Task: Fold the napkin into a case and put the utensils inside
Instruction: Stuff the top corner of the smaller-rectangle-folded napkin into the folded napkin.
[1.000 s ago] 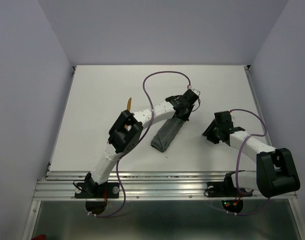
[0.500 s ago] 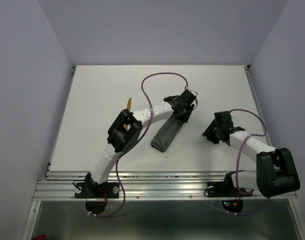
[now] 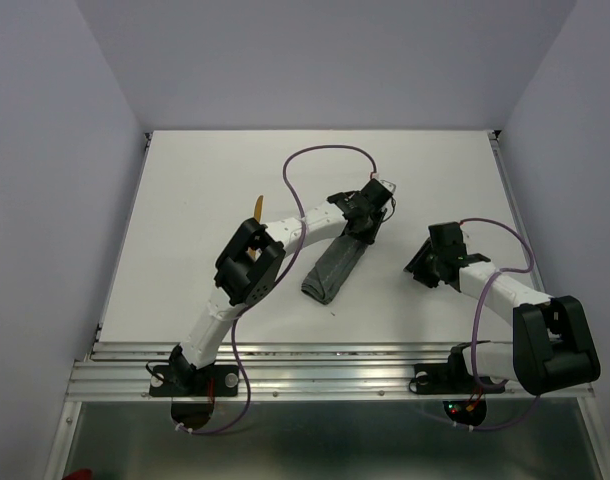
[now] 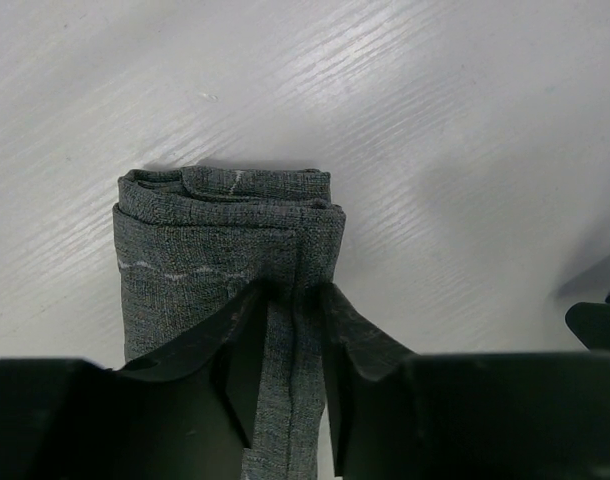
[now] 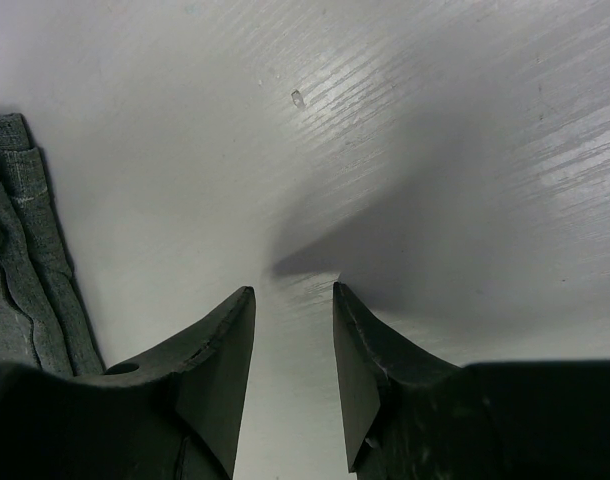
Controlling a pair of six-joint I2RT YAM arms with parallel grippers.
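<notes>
My left gripper is closing on the far end of the case, whose long axis slants back toward my bases and to the left. My right gripper sits just right of it, fingers apart and empty. One utensil peeks out beyond my left arm, so that arm is nearer.
</notes>
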